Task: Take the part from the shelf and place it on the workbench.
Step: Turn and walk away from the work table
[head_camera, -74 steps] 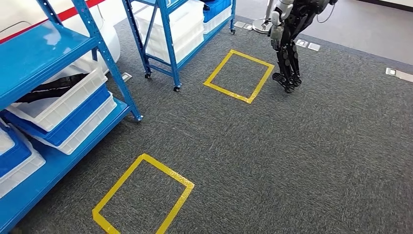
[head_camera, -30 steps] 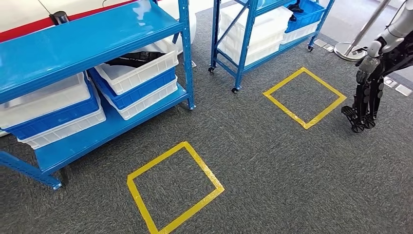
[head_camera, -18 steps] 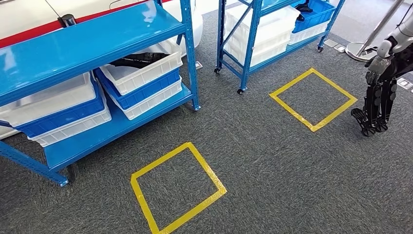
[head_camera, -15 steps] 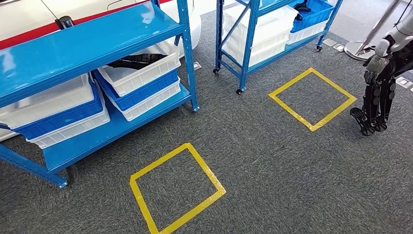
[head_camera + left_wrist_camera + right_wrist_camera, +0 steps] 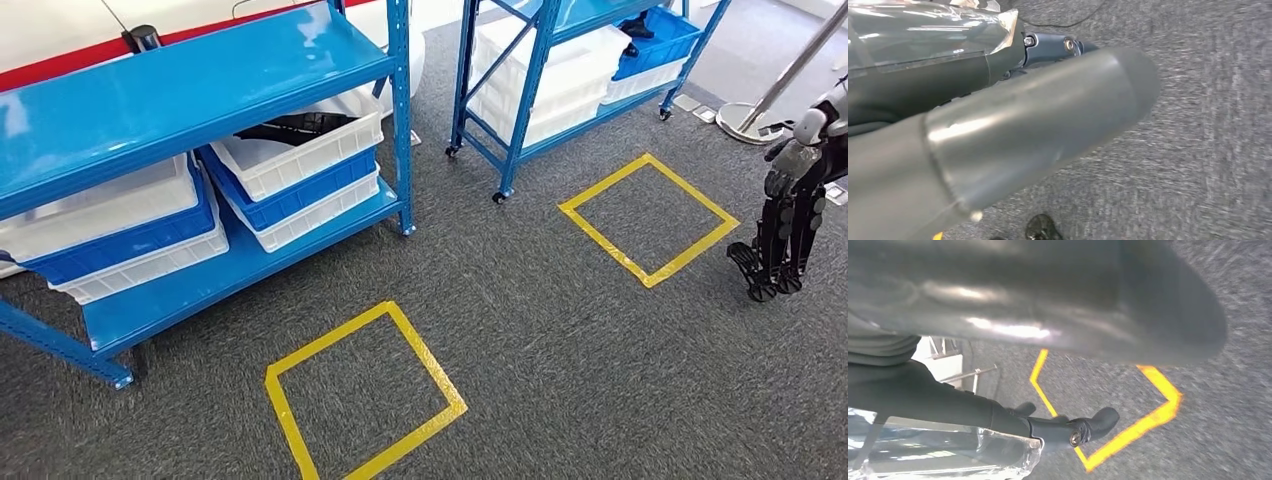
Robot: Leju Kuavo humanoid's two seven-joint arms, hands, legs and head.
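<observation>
Upper left of the head view, the shelf [image 5: 190, 85] is bright blue, holding white bins [image 5: 300, 150] stacked with blue bins [image 5: 290, 185]; a black part [image 5: 295, 125] lies in the top white one. A second blue rack [image 5: 530, 90] stands at upper centre. The carpet [image 5: 560, 360] is speckled dark grey, marked with yellow tape squares [image 5: 360, 395]. At right, another robot [image 5: 790, 220] is black and silver.

Yellow tape squares [image 5: 362, 393], grey carpet [image 5: 560, 350], perhaps another robot [image 5: 790, 225]
</observation>
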